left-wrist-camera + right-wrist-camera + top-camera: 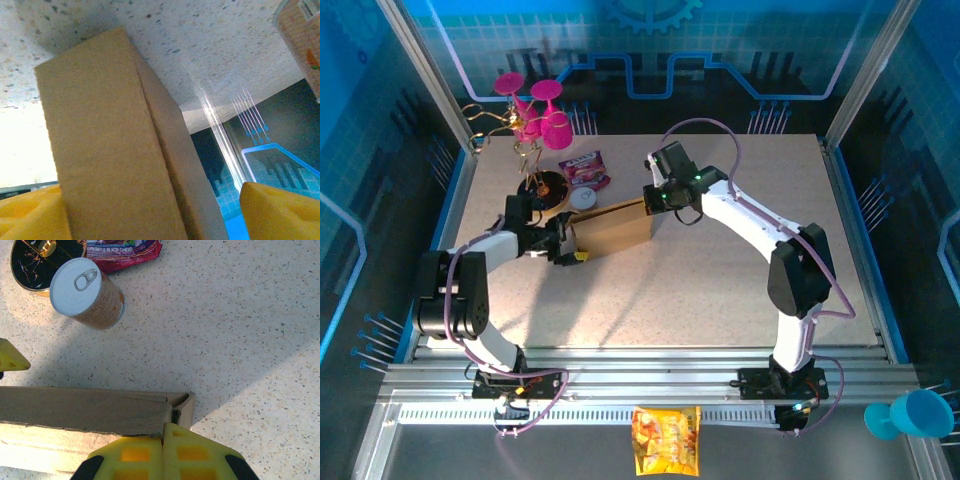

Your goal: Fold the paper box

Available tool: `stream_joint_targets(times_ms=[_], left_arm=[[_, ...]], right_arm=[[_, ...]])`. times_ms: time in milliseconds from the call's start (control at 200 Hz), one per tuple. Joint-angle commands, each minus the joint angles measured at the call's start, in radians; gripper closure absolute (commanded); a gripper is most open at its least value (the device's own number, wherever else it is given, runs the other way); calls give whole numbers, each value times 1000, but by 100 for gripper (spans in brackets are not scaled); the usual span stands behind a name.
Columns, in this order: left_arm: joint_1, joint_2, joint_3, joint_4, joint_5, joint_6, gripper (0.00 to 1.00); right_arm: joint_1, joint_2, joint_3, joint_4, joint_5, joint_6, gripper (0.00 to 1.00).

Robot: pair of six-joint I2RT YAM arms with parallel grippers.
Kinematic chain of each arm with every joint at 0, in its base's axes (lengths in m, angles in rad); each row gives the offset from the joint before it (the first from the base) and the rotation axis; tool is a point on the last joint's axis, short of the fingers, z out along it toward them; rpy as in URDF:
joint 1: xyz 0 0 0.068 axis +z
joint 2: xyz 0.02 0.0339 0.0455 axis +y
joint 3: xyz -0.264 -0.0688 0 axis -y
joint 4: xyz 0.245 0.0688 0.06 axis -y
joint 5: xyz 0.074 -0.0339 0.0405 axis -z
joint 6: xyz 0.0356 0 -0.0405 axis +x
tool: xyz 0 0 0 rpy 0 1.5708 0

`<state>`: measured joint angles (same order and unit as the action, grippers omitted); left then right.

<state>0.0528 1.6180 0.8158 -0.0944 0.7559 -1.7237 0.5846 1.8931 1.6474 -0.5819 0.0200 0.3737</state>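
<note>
While the box (613,228) lies in the middle of the table (720,300), the left end effector (570,245) straddles its left end, jaws wide; the right end effector (653,197) sits closed tight at its right end.

One box (615,228), one can (87,290), one dark dish (30,260), one blue cup (910,415) near right. One purple bag (585,168) far, one yellow bag (666,440) near. Pink cups (545,118) far left, count unclear.

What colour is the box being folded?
Plain brown, unprinted; the box shows best in the left wrist view.
</note>
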Motion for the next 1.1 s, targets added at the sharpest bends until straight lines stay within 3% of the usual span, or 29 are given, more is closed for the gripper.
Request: stream_joint_targets(times_ms=[0, 135, 330, 525, 590, 675, 720, 856, 1096], left_arm=[[25, -21, 37, -123, 9, 95, 20], [43, -35, 74, -193, -13, 171, 19], [56, -79, 216, -466, -120, 416, 19], [57, -172, 304, -731, -327, 641, 20], [56, -207, 327, -793, -410, 734, 24], [51, -251, 347, -821, -468, 882, 47], [35, -268, 364, -837, -499, 966, 52], [-76, -276, 425, -870, -651, 1217, 53], [-116, -231, 470, -836, -609, 1362, 48]], right_arm=[[26, 59, 7, -99, 12, -7, 100], [30, 66, 8, -100, 21, -7, 100], [35, 62, 6, -99, 43, -18, 100], [37, 71, 33, -116, 46, -31, 100], [36, 76, 41, -122, 47, -35, 100], [35, 84, 51, -130, 44, -38, 100], [35, 87, 55, -131, 40, -39, 100], [35, 94, 61, -136, 29, -42, 100], [33, 105, 77, -149, 20, -55, 100]])
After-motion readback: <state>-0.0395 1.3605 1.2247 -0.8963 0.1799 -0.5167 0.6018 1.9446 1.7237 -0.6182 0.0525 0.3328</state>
